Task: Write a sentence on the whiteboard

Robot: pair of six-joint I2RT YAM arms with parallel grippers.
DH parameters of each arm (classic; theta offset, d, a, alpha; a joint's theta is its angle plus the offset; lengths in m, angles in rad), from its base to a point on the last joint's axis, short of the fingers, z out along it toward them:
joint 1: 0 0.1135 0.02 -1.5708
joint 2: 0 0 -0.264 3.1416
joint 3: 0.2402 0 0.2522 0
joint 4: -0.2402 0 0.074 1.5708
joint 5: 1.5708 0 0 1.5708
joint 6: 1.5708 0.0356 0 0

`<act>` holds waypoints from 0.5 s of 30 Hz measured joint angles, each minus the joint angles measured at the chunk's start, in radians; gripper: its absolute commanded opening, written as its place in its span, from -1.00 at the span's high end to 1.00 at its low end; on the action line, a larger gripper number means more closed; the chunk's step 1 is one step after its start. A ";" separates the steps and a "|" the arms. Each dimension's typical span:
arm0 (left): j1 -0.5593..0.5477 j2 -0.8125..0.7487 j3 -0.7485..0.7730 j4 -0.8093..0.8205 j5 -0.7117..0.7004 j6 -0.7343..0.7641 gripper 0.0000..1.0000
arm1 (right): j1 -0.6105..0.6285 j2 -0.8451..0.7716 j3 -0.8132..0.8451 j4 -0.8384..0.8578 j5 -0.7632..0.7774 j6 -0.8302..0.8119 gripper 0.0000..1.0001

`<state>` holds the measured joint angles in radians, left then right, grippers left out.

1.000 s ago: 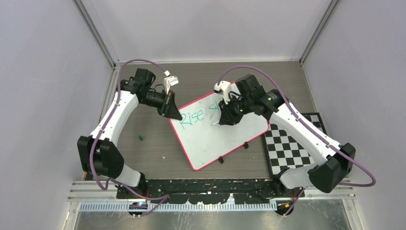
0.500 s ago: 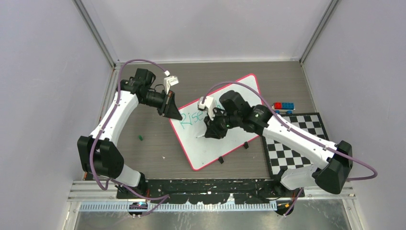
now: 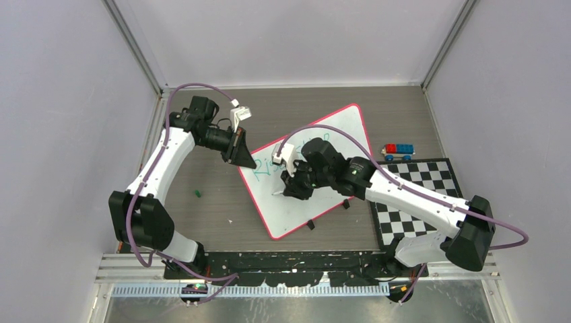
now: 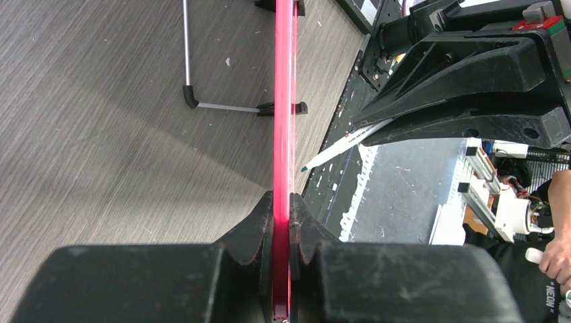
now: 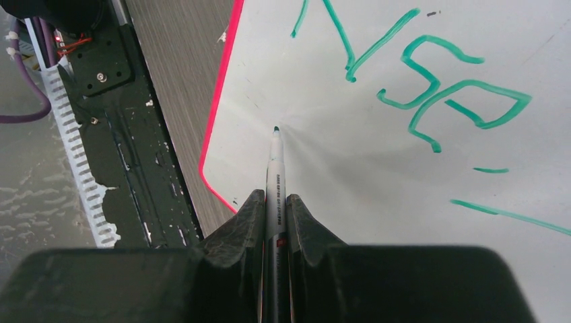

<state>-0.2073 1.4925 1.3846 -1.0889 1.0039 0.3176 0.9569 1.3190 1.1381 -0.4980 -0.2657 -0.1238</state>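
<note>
The whiteboard (image 3: 345, 131) lies tilted on the table, white with a pink-red rim. My left gripper (image 3: 242, 160) is shut on the rim at the board's left corner; in the left wrist view the rim (image 4: 284, 101) runs straight out from between the jaws of the left gripper (image 4: 282, 198). My right gripper (image 3: 291, 188) is shut on a marker (image 5: 275, 168). The marker's green tip (image 5: 276, 129) sits at the white surface near the board's near-left edge; contact cannot be told. The sentence (image 5: 438, 87) is teal handwriting, its start (image 3: 264, 168) showing beside the right arm, which hides part of the rest.
A black-and-white checkerboard mat (image 3: 417, 202) lies right of the board, with a small toy car of bricks (image 3: 397, 151) behind it. Black clips (image 3: 310, 225) sit on the board's near edge. A small green piece (image 3: 198, 194) lies on the table to the left.
My right arm has carried the marker left and nearer, from the end of the written line to the board's near-left part, now covering most of the writing. The left arm has not moved.
</note>
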 measured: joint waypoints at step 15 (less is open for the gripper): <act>0.000 0.000 -0.001 0.000 0.001 0.000 1.00 | 0.011 0.041 0.036 0.019 0.000 0.000 0.99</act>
<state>-0.2073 1.4925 1.3838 -1.0885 1.0046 0.3176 0.9680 1.3598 1.1744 -0.4789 -0.2653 -0.1242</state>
